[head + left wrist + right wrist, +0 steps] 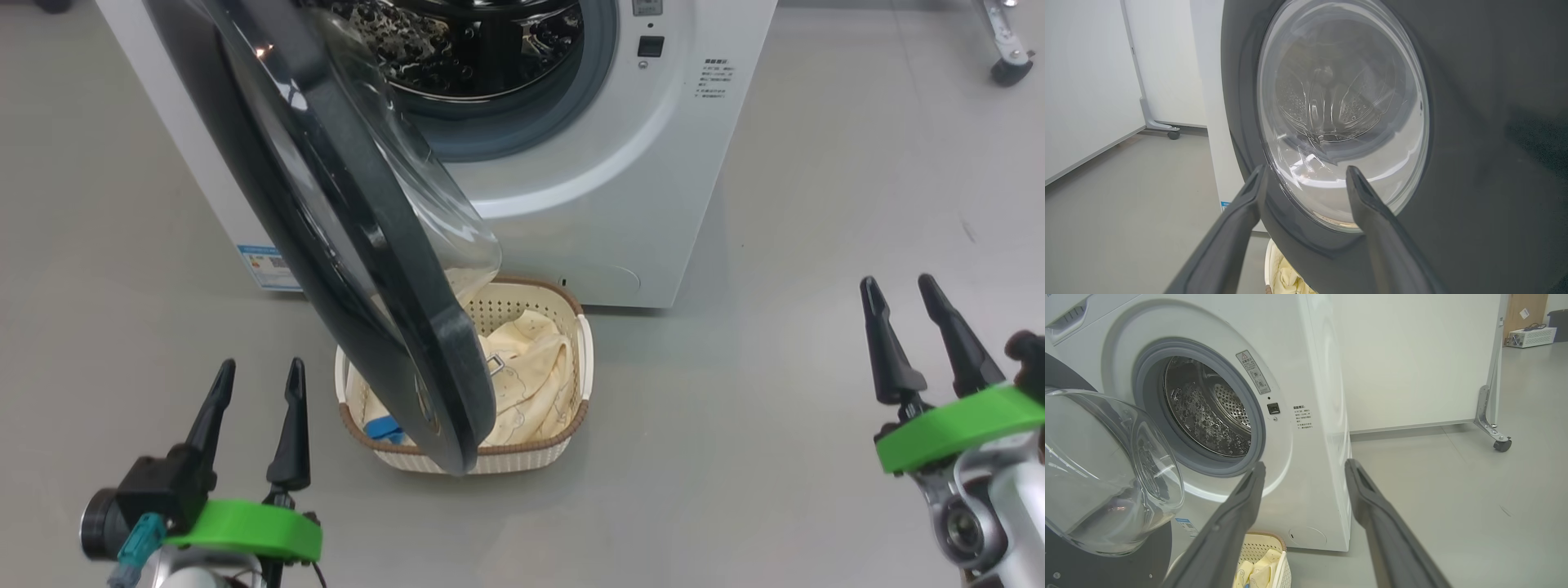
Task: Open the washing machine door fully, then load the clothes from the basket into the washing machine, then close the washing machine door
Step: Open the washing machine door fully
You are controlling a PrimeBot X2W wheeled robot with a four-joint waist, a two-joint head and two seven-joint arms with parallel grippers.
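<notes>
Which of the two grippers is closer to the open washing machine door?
The left gripper, at the head view's lower left, just beside the door and its black rim. The right gripper hangs far off to the other side.

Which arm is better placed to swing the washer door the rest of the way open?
Probably left: the left gripper, open, sits close beside the washing machine door, facing its outer side; the right gripper is farther off.
</notes>
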